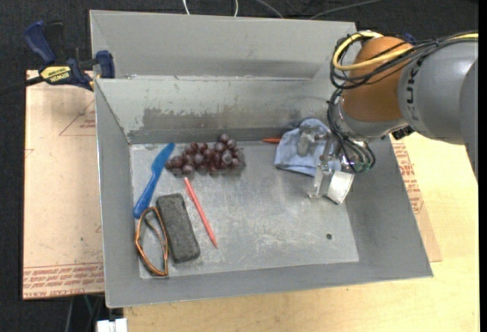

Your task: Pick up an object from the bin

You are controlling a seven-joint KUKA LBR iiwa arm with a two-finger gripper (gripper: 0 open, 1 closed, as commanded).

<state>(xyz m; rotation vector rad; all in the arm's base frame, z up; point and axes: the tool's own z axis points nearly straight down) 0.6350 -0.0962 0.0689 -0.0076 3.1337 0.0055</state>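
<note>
Gripper (323,174) at crumpled pale-blue cloth (292,154), cloth partly hidden by wrist (371,94)

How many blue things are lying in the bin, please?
2. A blue brush-like stick lies at the left, beside the dark grape bunch; a pale blue crumpled thing lies at the right, partly under the gripper, which may hide more.

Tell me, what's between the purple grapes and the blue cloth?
Camera view: bare bin floor between grapes and blue cloth, except a small orange tip beside the cloth.
</note>
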